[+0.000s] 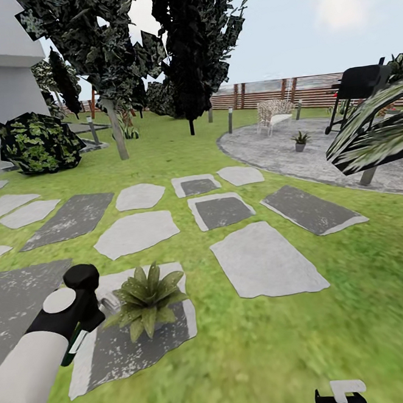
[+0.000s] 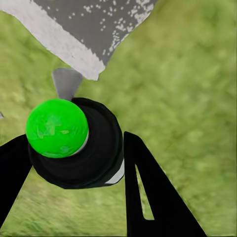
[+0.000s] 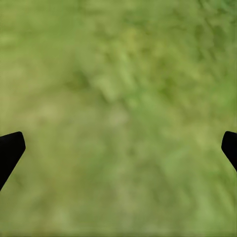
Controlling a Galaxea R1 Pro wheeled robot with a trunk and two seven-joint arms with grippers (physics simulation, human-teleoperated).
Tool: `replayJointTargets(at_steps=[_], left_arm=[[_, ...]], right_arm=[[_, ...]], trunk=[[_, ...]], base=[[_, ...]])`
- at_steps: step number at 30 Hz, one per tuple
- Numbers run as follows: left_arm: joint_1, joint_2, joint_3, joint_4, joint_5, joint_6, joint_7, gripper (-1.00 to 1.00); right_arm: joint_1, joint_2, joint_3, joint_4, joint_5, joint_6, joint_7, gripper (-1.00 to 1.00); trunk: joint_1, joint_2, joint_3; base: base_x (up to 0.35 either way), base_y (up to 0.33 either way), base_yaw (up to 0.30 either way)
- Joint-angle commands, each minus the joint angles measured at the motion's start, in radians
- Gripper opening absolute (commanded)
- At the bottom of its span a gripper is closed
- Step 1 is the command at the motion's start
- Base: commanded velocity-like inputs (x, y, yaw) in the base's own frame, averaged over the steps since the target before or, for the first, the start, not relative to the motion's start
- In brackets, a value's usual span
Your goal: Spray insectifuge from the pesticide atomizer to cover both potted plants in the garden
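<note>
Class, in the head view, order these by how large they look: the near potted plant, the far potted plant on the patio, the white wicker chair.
1. Near potted plant
2. White wicker chair
3. Far potted plant
Nearness inflates the first.

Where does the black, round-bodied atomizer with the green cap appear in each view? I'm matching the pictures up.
Head view: lower left, at the left gripper beside the green potted plant; the wrist mostly hides it.
Left wrist view: the atomizer sits centre-left, clamped between the black fingers.
Right wrist view: blurred green lawn under the right gripper, fingertips spread.
Shared landmark: the lawn; the grey stepping stone likely links the head and left wrist views.
</note>
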Motion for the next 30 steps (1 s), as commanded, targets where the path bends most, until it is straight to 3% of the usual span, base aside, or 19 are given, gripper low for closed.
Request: replayJointTargets(at_steps=[1, 8, 14, 21, 30], left_arm=[[-0.001, 0.000, -0.005, 0.001, -0.008, 0.011, -0.009, -1.00], [0.001, 0.002, -0.001, 0.007, 0.003, 0.013, -0.007, -1.00], [0.001, 0.002, 0.005, 0.005, 0.005, 0.014, -0.007, -1.00], [0.001, 0.001, 0.038, 0.008, 0.011, 0.014, -0.009, -1.00], [0.001, -0.023, 0.041, 0.008, 0.022, 0.014, -0.009, -1.00]], right_arm=[[-0.001, 0.000, -0.008, 0.001, 0.011, -0.003, -0.003, 1.00], [-0.001, 0.002, -0.008, 0.000, 0.009, -0.003, -0.003, 1.00], [-0.001, 0.003, -0.008, 0.000, 0.009, -0.003, -0.003, 1.00], [-0.001, 0.003, -0.008, 0.000, 0.009, -0.003, -0.003, 1.00], [-0.001, 0.003, -0.008, 0.000, 0.009, -0.003, -0.003, 1.00]], trunk=[[0.000, 0.000, -0.001], [0.000, 0.000, -0.001], [0.000, 0.000, -0.001], [0.000, 0.000, -0.001], [0.000, 0.000, -0.001]], base=[[0.000, 0.000, 0.000], [0.000, 0.000, 0.017], [0.000, 0.000, 0.240], [0.000, 0.000, 0.130], [0.091, -0.126, 0.002]])
